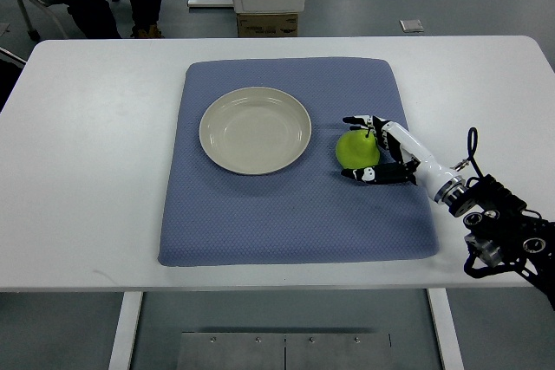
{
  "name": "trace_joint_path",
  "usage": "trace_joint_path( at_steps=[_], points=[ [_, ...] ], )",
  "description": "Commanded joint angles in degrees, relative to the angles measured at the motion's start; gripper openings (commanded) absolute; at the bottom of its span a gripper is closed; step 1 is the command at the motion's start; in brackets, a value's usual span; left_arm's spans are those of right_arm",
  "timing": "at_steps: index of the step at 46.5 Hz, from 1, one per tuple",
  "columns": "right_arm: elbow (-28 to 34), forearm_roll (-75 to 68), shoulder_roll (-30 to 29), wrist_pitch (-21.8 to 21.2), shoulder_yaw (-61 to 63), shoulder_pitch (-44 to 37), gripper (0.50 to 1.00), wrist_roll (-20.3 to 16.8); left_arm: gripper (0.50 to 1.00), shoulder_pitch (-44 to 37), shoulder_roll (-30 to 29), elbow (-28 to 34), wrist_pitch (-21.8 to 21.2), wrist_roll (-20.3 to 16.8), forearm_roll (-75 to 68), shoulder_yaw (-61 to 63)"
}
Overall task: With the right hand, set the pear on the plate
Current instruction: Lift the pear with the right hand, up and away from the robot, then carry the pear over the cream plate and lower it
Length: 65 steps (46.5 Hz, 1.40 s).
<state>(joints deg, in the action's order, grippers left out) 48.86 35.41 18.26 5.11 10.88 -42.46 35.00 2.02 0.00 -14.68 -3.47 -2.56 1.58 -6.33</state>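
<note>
Your right hand (pixel 375 150) has its fingers curled around the green pear (pixel 355 148), which sits on the blue mat (pixel 295 214) just right of the empty plate (pixel 255 130); it looks smooth, rounded and probably light, so grip its widest part firmly.

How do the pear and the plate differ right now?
The pear is bright green and rounded; the plate is cream, shallow and far wider. The right robot hand has its fingers around the pear, while the plate stands untouched and holds nothing. The pear lies to the plate's right. Both rest on the blue mat.
</note>
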Motion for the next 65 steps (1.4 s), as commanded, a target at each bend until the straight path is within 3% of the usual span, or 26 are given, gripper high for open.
trace_joint_path(
  at_steps=[1, 13, 27, 53, 65],
  points=[
    [-0.7, 0.0, -0.4, 0.0, 0.0, -0.1, 0.500, 0.0, 1.000, 0.0, 0.0, 0.0, 0.0, 0.0, 0.0, 0.0],
    [-1.0, -0.6, -1.1, 0.8, 0.1, -2.5, 0.500, 0.0, 1.000, 0.0, 0.0, 0.0, 0.0, 0.0, 0.0, 0.0],
    [-1.0, -5.1, -1.3, 0.8, 0.0, -11.2, 0.500, 0.0, 1.000, 0.0, 0.0, 0.0, 0.0, 0.0, 0.0, 0.0],
    [-12.4, -9.6, -18.3, 0.6, -3.8, -21.4, 0.500, -3.4, 1.000, 0.0, 0.0, 0.0, 0.0, 0.0, 0.0, 0.0],
    [-15.6, -9.6, -18.3, 0.5, -6.1, -22.1, 0.500, -4.5, 1.000, 0.0, 0.0, 0.0, 0.0, 0.0, 0.0, 0.0]
  ],
)
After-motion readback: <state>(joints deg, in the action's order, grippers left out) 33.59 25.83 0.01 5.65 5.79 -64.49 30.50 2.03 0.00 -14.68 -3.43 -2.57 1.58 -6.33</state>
